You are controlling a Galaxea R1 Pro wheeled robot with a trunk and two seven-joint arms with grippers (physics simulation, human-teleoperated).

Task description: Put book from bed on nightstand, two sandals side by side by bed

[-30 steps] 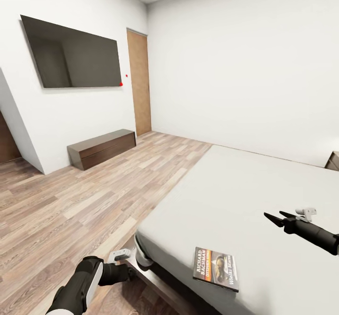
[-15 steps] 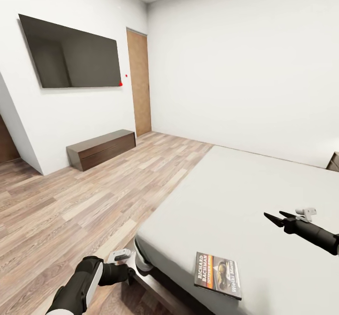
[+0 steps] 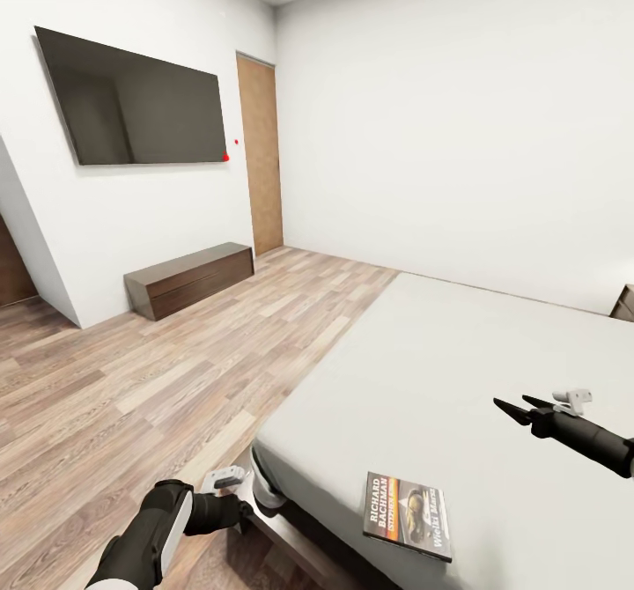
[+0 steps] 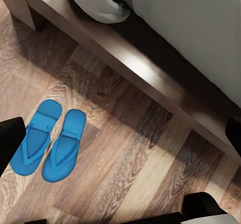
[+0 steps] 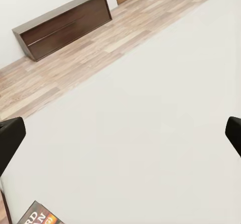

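Head view: small dark paperback book (image 3: 406,514) sits at bottom centre on the pale grey mattress bed (image 3: 458,370), right gripper (image 3: 511,408) jaws wide, empty. Left gripper (image 3: 249,495) lower left, jaws wide over two bright blue sandals (image 4: 48,139). Long dark brown bench (image 3: 189,278) under black wall TV (image 3: 132,106).

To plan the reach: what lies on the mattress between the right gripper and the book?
Nothing: in the head view, bare bed mattress separates the right gripper and the book.

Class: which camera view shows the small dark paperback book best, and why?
The head view: the small dark paperback book lies whole on the pale grey bed, with its cover lettering readable. The right wrist view catches only a corner.
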